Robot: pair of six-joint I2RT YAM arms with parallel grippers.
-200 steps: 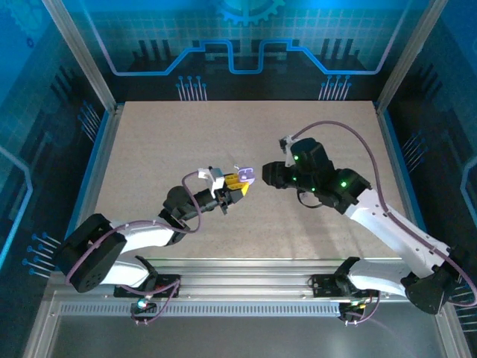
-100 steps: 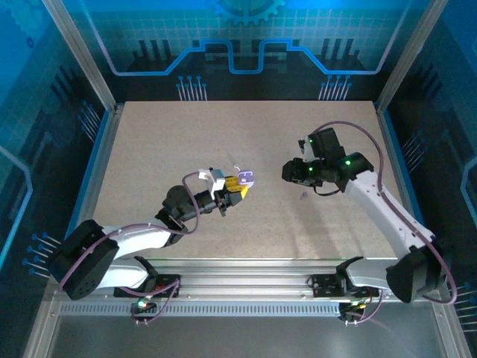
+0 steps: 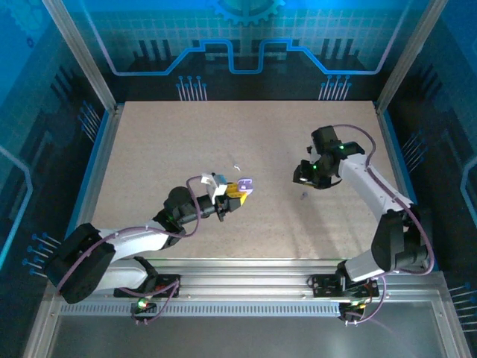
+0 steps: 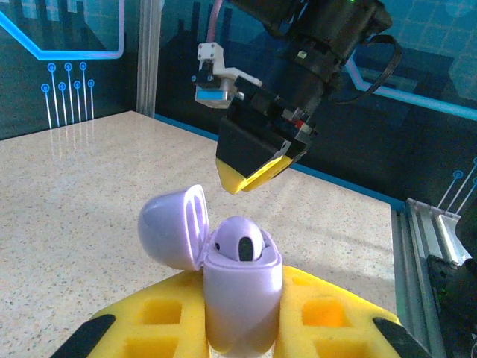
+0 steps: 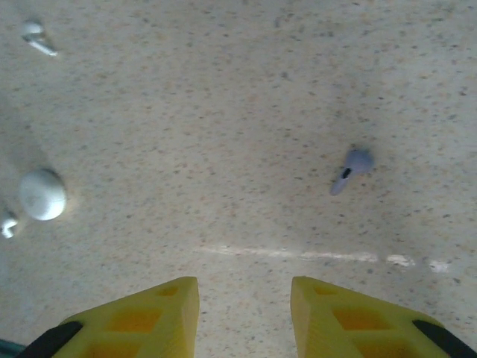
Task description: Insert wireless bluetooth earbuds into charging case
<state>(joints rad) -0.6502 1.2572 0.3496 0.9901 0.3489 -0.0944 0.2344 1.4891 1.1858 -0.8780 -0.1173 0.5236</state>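
My left gripper (image 3: pixel 238 191) is shut on the charging case (image 4: pixel 240 294), a lilac case held upright between the yellow fingers with its lid (image 4: pixel 173 226) swung open to the left. One lilac earbud (image 4: pixel 240 240) sits in it. Another lilac earbud (image 5: pixel 350 168) lies loose on the table, also seen from above as a small speck, the earbud (image 3: pixel 303 195). My right gripper (image 5: pixel 244 298) hovers open just short of it with nothing between its fingers. From above, the right gripper (image 3: pixel 302 177) stands to the right of the case (image 3: pixel 245 183).
A small white bit (image 3: pixel 236 167) lies on the table just beyond the case. In the right wrist view a round pale blob (image 5: pixel 42 194) and a small white bit (image 5: pixel 35 34) sit at the left; I cannot tell what the blob is. The table is walled by metal rails (image 3: pixel 95 149).
The right arm has pulled back to the right, away from the case, and its gripper now points down at the table. The left gripper with the case has shifted slightly nearer.
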